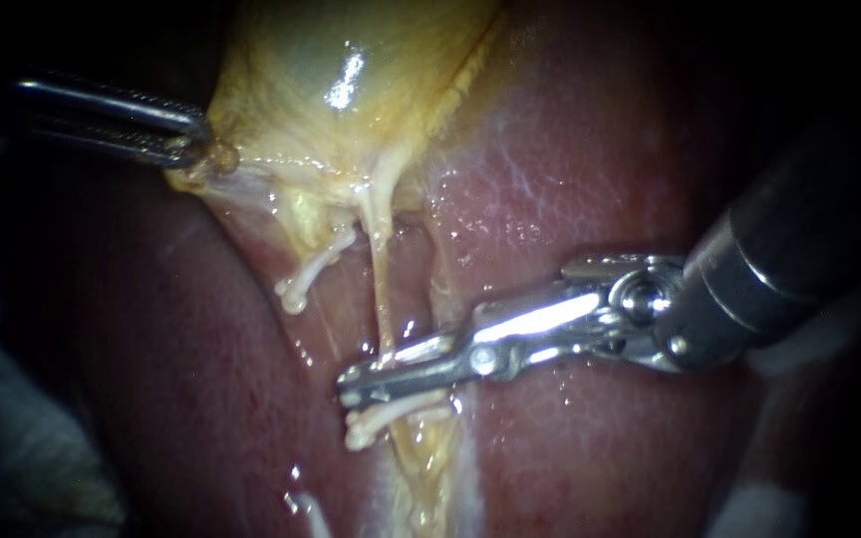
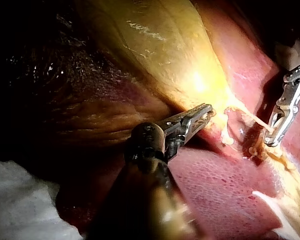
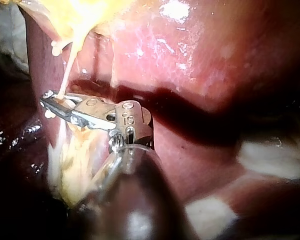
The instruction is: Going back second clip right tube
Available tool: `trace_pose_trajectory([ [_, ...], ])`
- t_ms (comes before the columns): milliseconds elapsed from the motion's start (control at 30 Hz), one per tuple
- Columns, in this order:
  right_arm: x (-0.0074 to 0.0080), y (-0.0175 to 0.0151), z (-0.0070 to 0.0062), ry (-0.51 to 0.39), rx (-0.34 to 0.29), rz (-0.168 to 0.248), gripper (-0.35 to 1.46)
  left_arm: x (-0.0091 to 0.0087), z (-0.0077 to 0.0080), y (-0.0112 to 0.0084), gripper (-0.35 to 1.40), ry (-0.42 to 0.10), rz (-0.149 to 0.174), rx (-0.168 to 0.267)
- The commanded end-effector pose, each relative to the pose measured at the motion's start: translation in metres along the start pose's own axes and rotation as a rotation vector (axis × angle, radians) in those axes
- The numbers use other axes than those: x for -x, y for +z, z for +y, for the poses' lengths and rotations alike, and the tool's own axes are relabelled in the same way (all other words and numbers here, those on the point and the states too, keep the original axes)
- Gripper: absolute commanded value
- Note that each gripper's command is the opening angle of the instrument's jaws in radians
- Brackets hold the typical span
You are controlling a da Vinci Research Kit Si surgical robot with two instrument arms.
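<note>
The right instrument [image 1: 346, 387] — jaws narrowly apart — straddles the right tube [image 1: 381, 289] low over the liver [image 1: 570, 149]; the left instrument [image 1: 194, 150] clamps the edge of the gallbladder [image 1: 351, 90]. Likely hazard: a jaw snagging during withdrawal could tear the taut tube.

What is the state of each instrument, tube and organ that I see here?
gallbladder: gripped at its edge.
left instrument: jaws shut on the gallbladder.
right instrument: jaws open around the right tube.
right tube: whole, stretched straight.
left tube: cut, free stump.
</note>
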Motion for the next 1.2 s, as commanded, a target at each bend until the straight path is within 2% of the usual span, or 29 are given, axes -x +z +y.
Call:
trace_pose_trajectory([
  [33,0.0,0.0,0.0,0.0,0.0,0.0,-0.35,0.0,0.0,0.0,-0.35,0.0,0.0,0.0],
  [67,0.0,0.0001,0.0,0.0,0.001,0.0,-0.27,0.0,0.0,0.0,-0.35,0.0,0.0,0.0],
  [133,0.0,0.0004,0.0003,0.004,0.004,0.003,0.03,0.0,0.0,0.0,-0.35,0.0,0.0,0.0],
  [200,0.0002,0.0009,0.001,-0.059,0.014,0.01,0.24,0.0,0.0,0.0,-0.35,0.0,0.0,0.0],
  [267,0.0005,0.0013,0.0018,-0.105,0.033,0.018,0.35,0.0,-0.0001,0.0,-0.35,0.0,0.0,0.0],
  [500,0.0018,0.0014,0.0056,-0.23,0.086,0.043,0.46,0.0,-0.0002,0.0001,-0.35,0.0,0.0,0.0],
  [633,0.0016,0.0007,0.0068,-0.275,0.148,0.093,0.48,0.0001,-0.0003,0.0001,-0.35,0.001,0.0,0.0],
  [800,0.0016,-0.0002,0.0072,-0.288,0.184,0.121,0.48,0.0001,-0.0004,0.0001,-0.35,0.001,0.0,0.0],
  [967,0.0018,-0.0008,0.0072,-0.323,0.183,0.108,0.47,0.0001,-0.0004,0.0001,-0.35,0.001,0.0,0.0],
  [1033,0.0019,-0.0012,0.0068,-0.375,0.183,0.096,0.48,0.0001,-0.0004,0.0001,-0.35,0.001,0.0,0.0],
  [1133,0.0023,-0.0025,0.0052,-0.505,0.187,0.064,0.48,0.0002,-0.0004,0.0,-0.35,0.001,0.0,0.0],
  [1200,0.0024,-0.0038,0.0039,-0.585,0.197,0.026,0.48,0.0002,-0.0004,-0.0001,-0.35,0.001,0.0,0.001],
])
